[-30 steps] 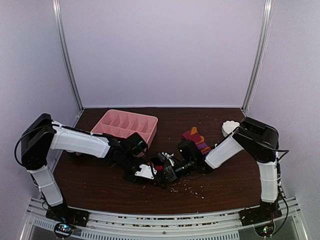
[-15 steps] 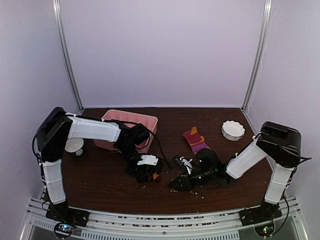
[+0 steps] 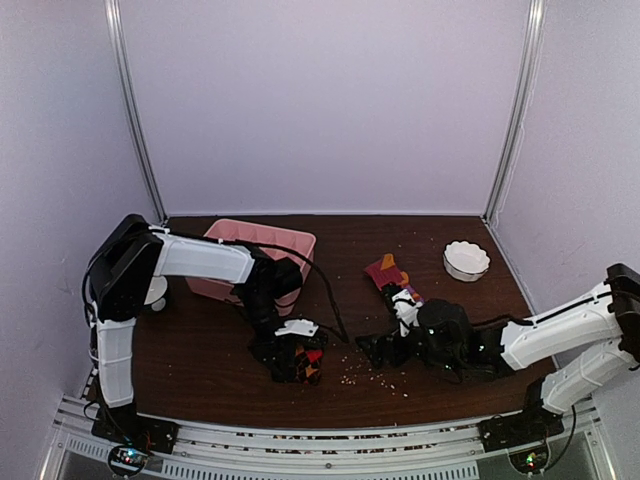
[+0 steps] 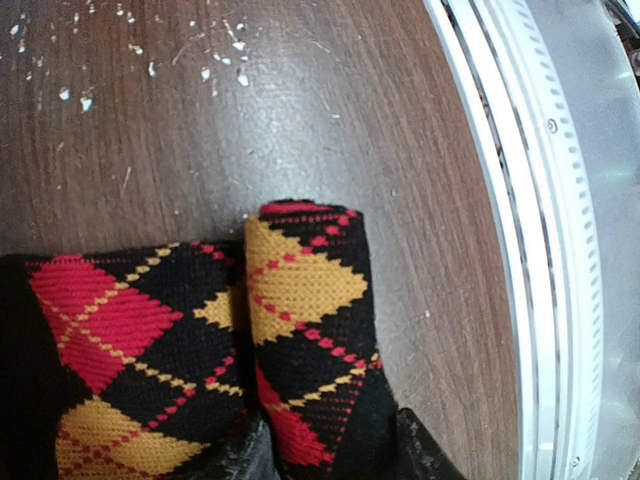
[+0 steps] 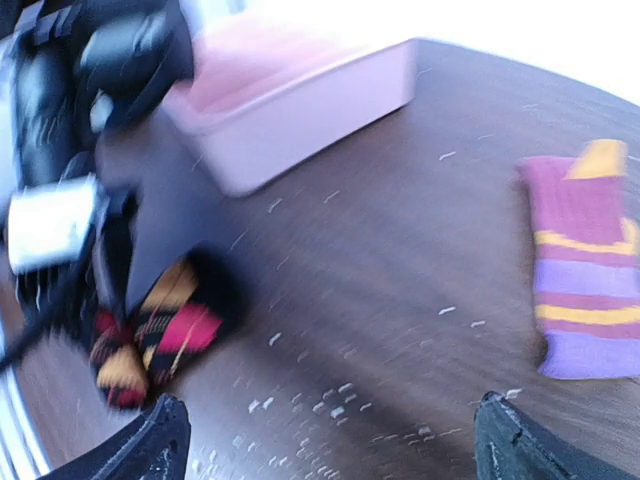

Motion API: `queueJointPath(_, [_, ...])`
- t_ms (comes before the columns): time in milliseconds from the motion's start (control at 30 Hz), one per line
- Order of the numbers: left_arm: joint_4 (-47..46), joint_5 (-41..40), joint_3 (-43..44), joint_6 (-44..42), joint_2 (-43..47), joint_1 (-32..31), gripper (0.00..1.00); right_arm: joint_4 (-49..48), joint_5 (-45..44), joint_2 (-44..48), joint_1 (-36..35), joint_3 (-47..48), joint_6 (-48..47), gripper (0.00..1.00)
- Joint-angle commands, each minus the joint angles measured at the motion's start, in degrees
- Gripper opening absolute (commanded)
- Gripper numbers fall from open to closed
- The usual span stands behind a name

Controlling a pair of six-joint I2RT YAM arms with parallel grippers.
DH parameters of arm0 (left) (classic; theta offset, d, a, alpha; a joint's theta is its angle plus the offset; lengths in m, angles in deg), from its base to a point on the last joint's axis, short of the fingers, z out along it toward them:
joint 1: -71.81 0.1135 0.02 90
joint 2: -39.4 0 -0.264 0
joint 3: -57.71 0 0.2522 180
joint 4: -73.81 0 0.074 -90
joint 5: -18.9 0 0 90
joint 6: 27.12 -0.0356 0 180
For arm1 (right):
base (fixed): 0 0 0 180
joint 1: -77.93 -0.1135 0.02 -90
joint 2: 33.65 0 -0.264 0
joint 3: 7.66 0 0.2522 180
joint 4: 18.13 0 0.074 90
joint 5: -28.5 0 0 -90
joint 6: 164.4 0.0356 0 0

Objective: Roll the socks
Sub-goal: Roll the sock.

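A bundle of black socks [image 4: 300, 300] with red and yellow diamonds lies on the brown table close to its front edge. My left gripper [image 4: 325, 455] is shut on one fold of the bundle, its dark fingers on either side. From above, the left gripper [image 3: 290, 355] points down over the bundle [image 3: 308, 364]. A purple and orange striped sock [image 3: 392, 277] lies flat farther back, also in the right wrist view [image 5: 588, 300]. My right gripper [image 5: 335, 445] stands wide open and holds nothing, low over the table [image 3: 385, 350], to the right of the diamond socks [image 5: 150, 340].
A pink divided tray [image 3: 255, 243] stands at the back left, behind the left arm. A white bowl [image 3: 466, 260] sits at the back right. Pale crumbs [image 3: 375, 375] are scattered between the grippers. The metal rail [image 4: 560, 300] runs just past the table's front edge.
My right gripper has let go, opened wide and drawn back to the right. My left gripper has kept hold of the diamond socks.
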Motion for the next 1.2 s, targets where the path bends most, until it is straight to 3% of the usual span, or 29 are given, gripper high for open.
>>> queueJointPath(0, [1.9,2.5,1.3,-1.1,-1.6,-0.5,0.41,-9.0,-3.0,1.6,2.6,-7.5,5.8,0.99])
queueJointPath(67, [1.9,2.5,0.9,-1.1,-1.8,-0.5,0.41,-10.4,1.9,0.6,1.5,-7.7,1.5,1.00])
queueJointPath(200, [2.9,3.1,1.9,-1.0,-2.8,-0.5,0.42,-10.9,-0.5,-1.9,-7.5,-7.5,-9.9,0.99])
queueJointPath(333, [5.6,4.5,4.1,-0.5,-5.5,-0.2,0.43,-19.0,4.4,-5.0,-12.7,-9.6,-17.6,0.90])
queueJointPath(433, [6.3,5.0,5.0,-0.3,-6.3,0.0,0.44,-17.1,5.7,-8.0,-15.2,-5.3,-22.1,0.81])
queueJointPath(767, [8.4,5.9,5.8,-1.9,-6.6,0.4,0.45,-10.4,9.0,-22.0,-14.7,8.3,-34.1,0.54])
queueJointPath(1167, [9.2,4.8,6.6,-2.7,-7.1,0.4,0.46,-6.2,8.4,-30.0,-12.9,16.2,-41.7,0.44])
